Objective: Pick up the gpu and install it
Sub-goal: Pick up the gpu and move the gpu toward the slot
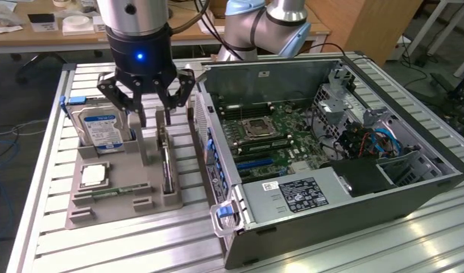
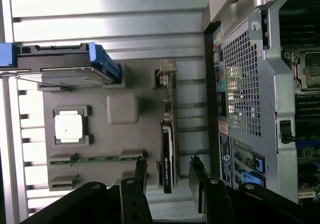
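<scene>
Grey plastic forms the parts tray (image 1: 114,207) that lies on the slatted aluminium table (image 1: 141,244), at the exterior view's left of the open computer case (image 1: 331,216). The tray holds four things, each in its own seat. A blue-framed hard drive (image 1: 103,129) stands upright in a slot at the tray's far end. A square processor chip (image 1: 94,175) lies flat in a shallow recess nearer the camera. A narrow green memory stick (image 1: 114,192) rests lengthwise in a thin groove just nearer the camera than that. The gpu (image 1: 166,165) stands on its long edge in a slot along the side of the tray nearest the case, its pale bracket end pointing away from the camera.

The gripper (image 1: 154,120) hangs directly over the gpu with its black fingers (image 2: 141,171) spread wide, released and grasping nothing. In the wrist view the dark card (image 2: 167,154) runs between the two fingers with a gap on either side.

The case lies on its side with the panel off. Inside it sit a green motherboard (image 1: 270,136), a labelled power supply (image 1: 300,193) at the near end, and blue cables (image 1: 384,142) by the drive cage.
</scene>
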You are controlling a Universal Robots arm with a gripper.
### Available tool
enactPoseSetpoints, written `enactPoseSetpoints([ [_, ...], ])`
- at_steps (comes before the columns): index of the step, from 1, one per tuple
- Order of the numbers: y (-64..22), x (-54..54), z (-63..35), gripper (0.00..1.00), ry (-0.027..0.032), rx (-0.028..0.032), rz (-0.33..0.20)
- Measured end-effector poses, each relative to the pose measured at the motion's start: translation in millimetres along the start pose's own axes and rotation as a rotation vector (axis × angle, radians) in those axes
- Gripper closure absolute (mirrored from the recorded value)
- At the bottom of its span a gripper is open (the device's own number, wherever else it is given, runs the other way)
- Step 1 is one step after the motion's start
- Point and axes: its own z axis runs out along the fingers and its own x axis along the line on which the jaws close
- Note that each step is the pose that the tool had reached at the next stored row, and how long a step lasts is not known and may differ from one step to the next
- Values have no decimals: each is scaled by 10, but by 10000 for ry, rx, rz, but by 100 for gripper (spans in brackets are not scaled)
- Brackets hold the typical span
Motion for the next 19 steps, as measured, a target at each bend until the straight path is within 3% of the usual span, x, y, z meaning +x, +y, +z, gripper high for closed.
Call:
enactPoseSetpoints([
  [19,-11,1,204,53,3,-3,1],
])
